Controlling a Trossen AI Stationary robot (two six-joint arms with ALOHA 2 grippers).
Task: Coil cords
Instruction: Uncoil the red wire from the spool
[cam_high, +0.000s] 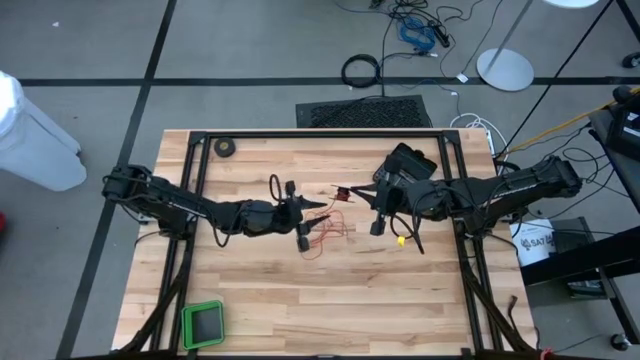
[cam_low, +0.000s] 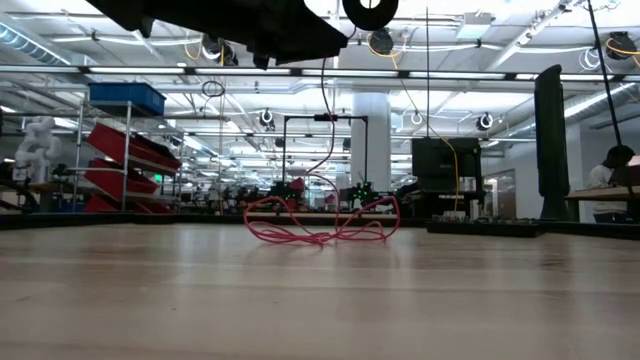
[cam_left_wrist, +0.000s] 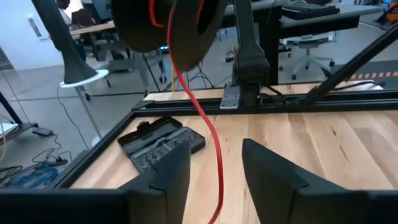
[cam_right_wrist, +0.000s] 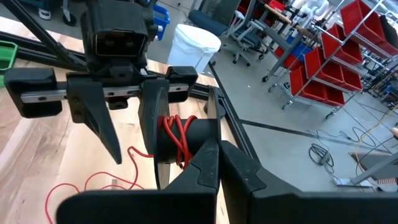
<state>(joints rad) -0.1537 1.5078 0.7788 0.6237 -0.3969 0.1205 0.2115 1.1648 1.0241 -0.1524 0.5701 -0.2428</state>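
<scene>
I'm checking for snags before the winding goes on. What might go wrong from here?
1. The thin red wire hangs loose between the left claw's open fingers, so turns on the small round black reel, held by the right claw, may wind slack and slip off.
2. The rest of the wire lies in tangled loops on the wooden table; pulling could tighten a knot.

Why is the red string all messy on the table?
Most of the red wire lies in a loose tangle on the wooden table instead of on its black reel. The right gripper is shut on the reel, which carries only a few turns. The left gripper is open, the wire hanging between its fingers.
</scene>
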